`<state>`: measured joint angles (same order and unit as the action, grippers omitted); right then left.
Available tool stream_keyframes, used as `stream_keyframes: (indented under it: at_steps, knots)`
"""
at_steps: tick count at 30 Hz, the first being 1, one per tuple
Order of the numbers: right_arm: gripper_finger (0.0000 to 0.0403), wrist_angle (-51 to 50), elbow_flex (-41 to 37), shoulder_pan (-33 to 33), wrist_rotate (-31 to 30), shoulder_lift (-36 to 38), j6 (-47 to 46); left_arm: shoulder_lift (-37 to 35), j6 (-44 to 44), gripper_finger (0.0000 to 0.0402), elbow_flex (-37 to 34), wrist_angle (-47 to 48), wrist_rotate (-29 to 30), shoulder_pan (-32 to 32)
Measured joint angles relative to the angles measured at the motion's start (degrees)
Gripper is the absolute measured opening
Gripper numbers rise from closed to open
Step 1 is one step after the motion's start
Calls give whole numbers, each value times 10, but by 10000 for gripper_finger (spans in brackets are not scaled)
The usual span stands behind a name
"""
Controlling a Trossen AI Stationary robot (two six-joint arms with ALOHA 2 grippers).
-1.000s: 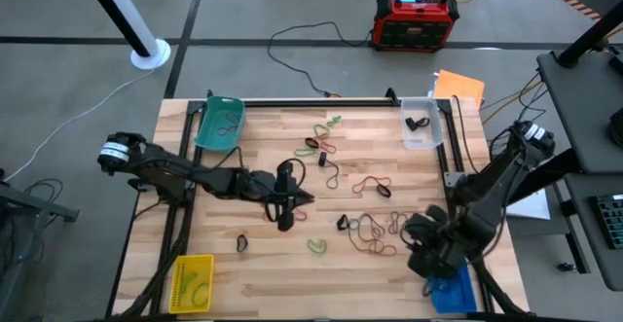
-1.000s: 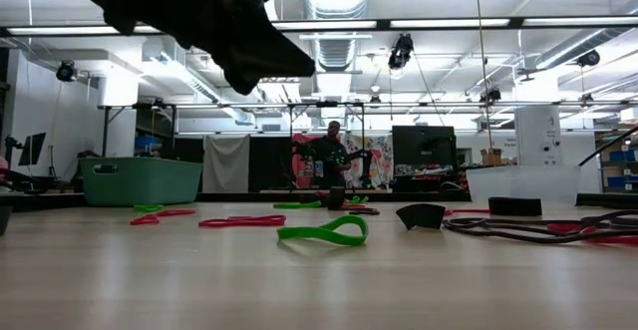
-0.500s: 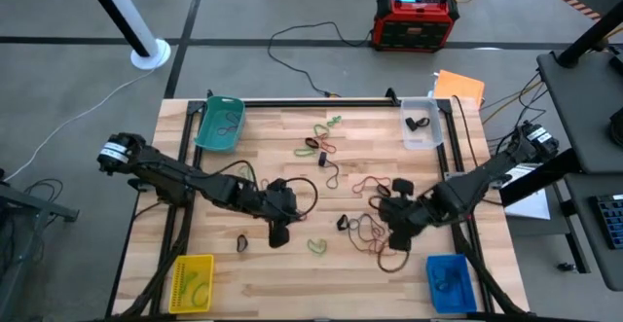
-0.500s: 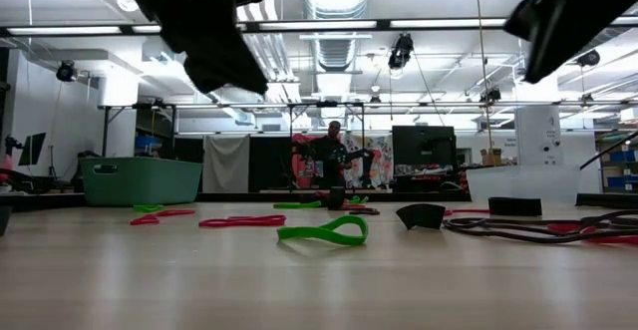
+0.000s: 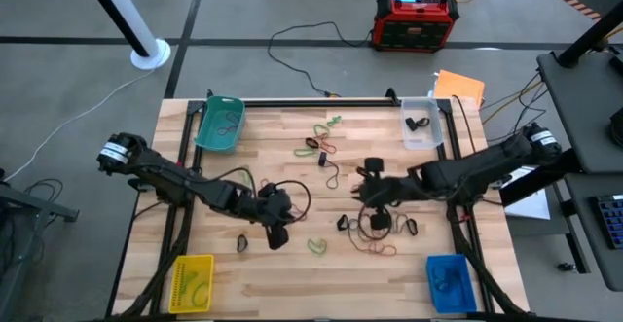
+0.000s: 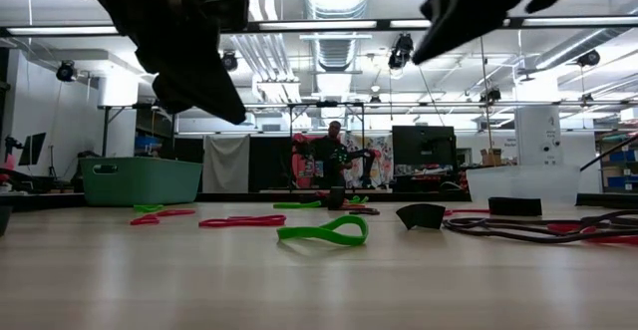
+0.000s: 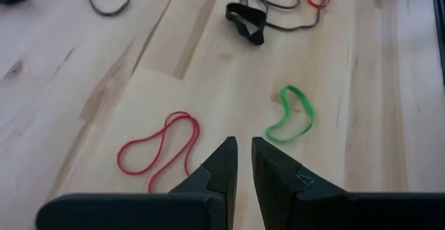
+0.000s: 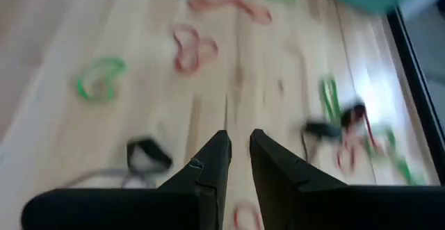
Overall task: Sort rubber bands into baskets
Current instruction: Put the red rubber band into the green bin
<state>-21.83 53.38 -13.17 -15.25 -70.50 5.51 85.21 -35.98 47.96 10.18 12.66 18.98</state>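
Teal basket: bands; clear basket: black band

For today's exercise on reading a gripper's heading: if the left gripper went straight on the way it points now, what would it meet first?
The left gripper, nearly shut and empty, would probably meet bare wooden table first, passing between the red rubber band and green rubber band; depth is unclear.

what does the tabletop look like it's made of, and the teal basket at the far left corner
The tabletop looks like pale wood planks with a smooth, light sheen: grain lines and board seams show. The teal basket looks like moulded plastic, opaque and evenly coloured with rounded corners, though its finish is hard to judge.
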Motion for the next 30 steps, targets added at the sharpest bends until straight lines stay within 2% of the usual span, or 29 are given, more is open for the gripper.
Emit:
stream_keyframes:
  at_steps: [4, 8, 10, 16, 19, 23, 30]
  knots:
    - [52, 115, -33, 48, 44, 3, 55, 0, -6, 29, -1, -1, 9, 4]
    - [52, 233, -68, 97, 50, 4, 115, 0, -6, 29, -1, -1, 10, 4]
    - [52, 262, -71, 123, 50, 4, 141, 0, -6, 29, -1, -1, 16, 4]
    - [52, 278, -71, 181, 53, 7, 136, 0, -8, 29, -1, -3, 55, 3]
    - [52, 279, -79, 196, 92, 3, 151, 0, -28, 30, -1, -4, 50, 3]
    - [52, 279, -82, 203, 138, 3, 155, 0, -67, 30, 0, -6, 44, 5]
    - [52, 281, -81, 202, 140, 5, 166, 0, -107, 30, 1, -7, 44, 7]
